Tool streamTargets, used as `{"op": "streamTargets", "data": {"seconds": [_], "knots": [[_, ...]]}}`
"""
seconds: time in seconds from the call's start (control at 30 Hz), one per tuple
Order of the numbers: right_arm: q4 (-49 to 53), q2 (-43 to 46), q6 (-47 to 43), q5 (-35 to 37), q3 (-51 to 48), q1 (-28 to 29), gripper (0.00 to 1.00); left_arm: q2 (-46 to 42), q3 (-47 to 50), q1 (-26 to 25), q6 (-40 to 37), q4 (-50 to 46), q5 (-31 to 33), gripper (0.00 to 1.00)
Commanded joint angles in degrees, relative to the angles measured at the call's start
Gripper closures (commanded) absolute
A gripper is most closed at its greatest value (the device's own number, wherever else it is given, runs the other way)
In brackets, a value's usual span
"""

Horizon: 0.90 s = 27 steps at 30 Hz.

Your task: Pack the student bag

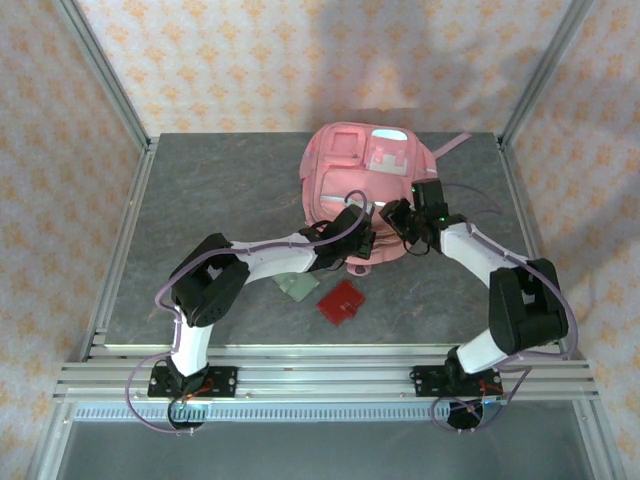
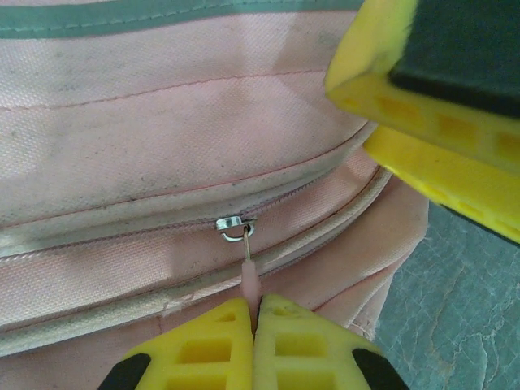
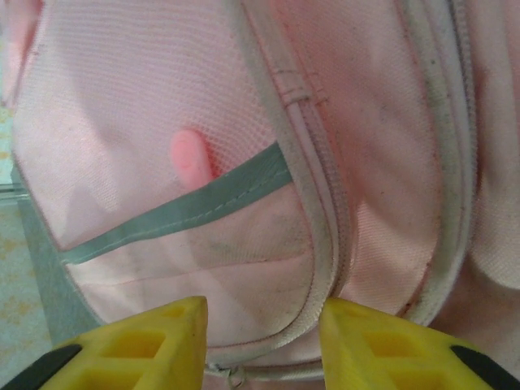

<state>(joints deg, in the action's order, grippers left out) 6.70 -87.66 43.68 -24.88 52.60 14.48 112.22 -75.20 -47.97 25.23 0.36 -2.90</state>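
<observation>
The student bag (image 1: 355, 170), a pink backpack with grey zip trim, lies at the back middle of the table. My left gripper (image 1: 362, 240) is at its near edge, shut on the pink zipper pull (image 2: 251, 280) that hangs from the metal slider (image 2: 234, 222); in the left wrist view the gripper (image 2: 254, 313) has its yellow fingers pressed together on the pull. My right gripper (image 1: 398, 218) is just to the right, against the bag. In the right wrist view that gripper (image 3: 262, 325) stands open, its fingers either side of a front pocket's rounded piped edge (image 3: 325, 268).
A red flat item (image 1: 341, 301) and a pale green flat item (image 1: 300, 288) lie on the grey table (image 1: 200, 200) in front of the bag, beside my left forearm. Metal frame posts (image 1: 110, 80) rise at the table's back corners.
</observation>
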Motion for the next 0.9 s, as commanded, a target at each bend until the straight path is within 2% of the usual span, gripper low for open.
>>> {"op": "streamTargets", "data": {"seconds": [0.0,0.07,0.13,0.6,0.73,0.87], "knots": [[-5.2,-2.2,1.1,-0.4,1.0,0.8,0.75,-2.5,1.2,-0.6,0.4,0.1,-0.7,1.00],[-5.0,-2.1,1.1,1.4,1.5,0.8,0.94,-2.5,1.6,-0.2,0.4,-0.5,0.0,1.00],[-4.9,-1.4,0.8,2.9,1.7,0.6,1.00,-2.5,2.6,0.8,0.9,-0.6,0.3,1.00],[-4.0,1.4,-0.1,6.5,1.9,-1.9,1.00,-14.0,16.6,17.1,0.5,-0.7,2.8,1.00],[-2.6,0.5,-1.5,7.6,5.1,-3.0,1.00,-15.2,17.8,16.0,-0.1,-0.6,-0.3,1.00],[-0.1,-1.8,-3.5,8.2,10.6,-5.9,1.00,-15.7,17.9,10.7,-1.7,-0.4,-0.4,1.00]]}}
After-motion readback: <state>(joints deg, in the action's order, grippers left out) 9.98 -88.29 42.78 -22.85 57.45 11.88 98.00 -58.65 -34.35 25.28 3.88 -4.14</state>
